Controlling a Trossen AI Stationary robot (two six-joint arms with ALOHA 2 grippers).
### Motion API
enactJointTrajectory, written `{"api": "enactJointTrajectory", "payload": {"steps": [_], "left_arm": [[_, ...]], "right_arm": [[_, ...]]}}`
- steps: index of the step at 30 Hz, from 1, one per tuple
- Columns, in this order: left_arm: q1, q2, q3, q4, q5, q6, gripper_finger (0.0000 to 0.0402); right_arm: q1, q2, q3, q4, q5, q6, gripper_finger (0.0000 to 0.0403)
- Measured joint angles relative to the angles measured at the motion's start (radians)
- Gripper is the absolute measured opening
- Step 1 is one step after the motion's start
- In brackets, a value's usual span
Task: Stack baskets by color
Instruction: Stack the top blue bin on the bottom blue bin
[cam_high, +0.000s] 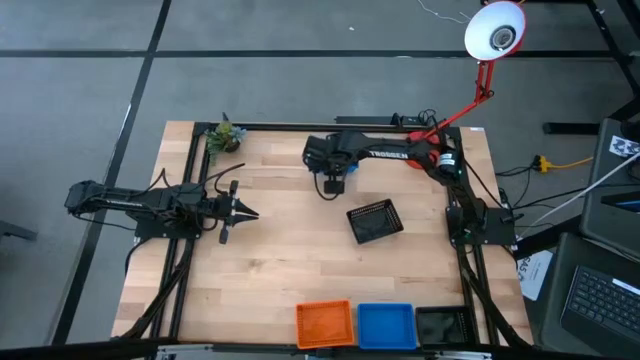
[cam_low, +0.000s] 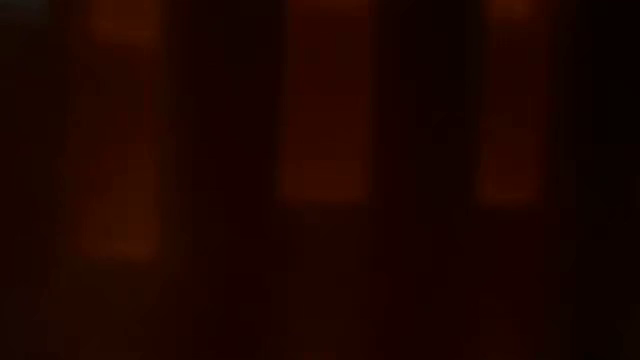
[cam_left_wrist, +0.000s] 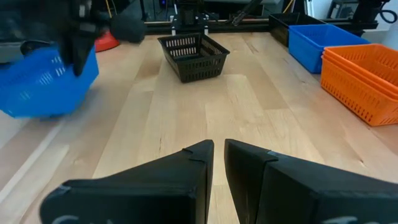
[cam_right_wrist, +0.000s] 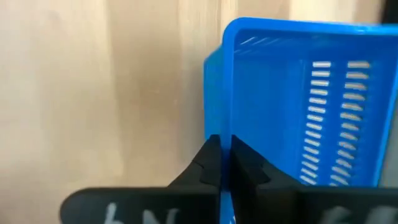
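My right gripper (cam_high: 333, 187) reaches over the table's far middle and is shut on a blue basket (cam_right_wrist: 298, 93). In the left wrist view this basket (cam_left_wrist: 37, 81) shows tilted; in the high view the arm covers it. A single black basket (cam_high: 375, 220) rests on its bottom at mid-table. Along the near edge stand an orange stack (cam_high: 324, 323), a blue stack (cam_high: 385, 325) and a black stack (cam_high: 445, 325). My left gripper (cam_high: 240, 212) waits at the table's left, its fingers nearly together with nothing between them. The low view is dark. My right gripper pinches one side wall of the blue basket at its rim (cam_right_wrist: 219, 127). One finger (cam_right_wrist: 205, 165) is outside the wall and the other (cam_right_wrist: 249, 171) inside the basket. The fingers come from above, pointing steeply down. The basket sits tilted in the hold; whether it touches the table cannot be told.
A small potted plant (cam_high: 226, 135) stands at the far left corner and a red desk lamp (cam_high: 490, 40) rises over the far right corner. Bare wood lies between my left gripper and the near stacks.
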Motion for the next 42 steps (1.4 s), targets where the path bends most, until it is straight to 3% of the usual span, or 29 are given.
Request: {"api": "enactJointTrajectory", "payload": {"steps": [6,9,11,14,22,29,32,38,42], "left_arm": [[0.000,0.000,0.000,0.000,0.000,0.000,0.0031],[0.000,0.000,0.000,0.000,0.000,0.000,0.0031],[0.000,0.000,0.000,0.000,0.000,0.000,0.0031],[0.000,0.000,0.000,0.007,-0.001,0.000,0.0031],[0.000,0.000,0.000,0.006,0.001,0.000,0.0031],[0.000,0.000,0.000,0.019,0.000,0.000,0.0031],[0.000,0.000,0.000,0.017,0.000,0.000,0.0031],[0.000,0.000,0.000,0.016,-0.001,0.001,0.0031],[0.000,0.000,0.000,0.011,-0.001,0.001,0.0031]], "right_arm": [[0.124,-0.005,0.280,-0.310,0.158,0.091,0.0006],[0.210,-0.009,0.432,-0.565,0.209,0.240,0.0006],[0.281,-0.038,0.472,-0.605,0.231,0.354,0.0006],[0.401,-0.158,0.446,-0.601,0.132,0.425,0.0006],[0.776,-0.389,0.305,-0.603,0.292,0.831,0.0006],[1.015,-0.460,0.031,-0.581,0.283,1.104,0.0006],[1.091,-0.456,-0.093,-0.426,0.230,1.141,0.0005],[1.176,-0.451,-0.220,0.021,0.264,1.158,0.0004],[1.209,-0.401,-0.234,0.111,0.270,1.211,0.0004]]}}
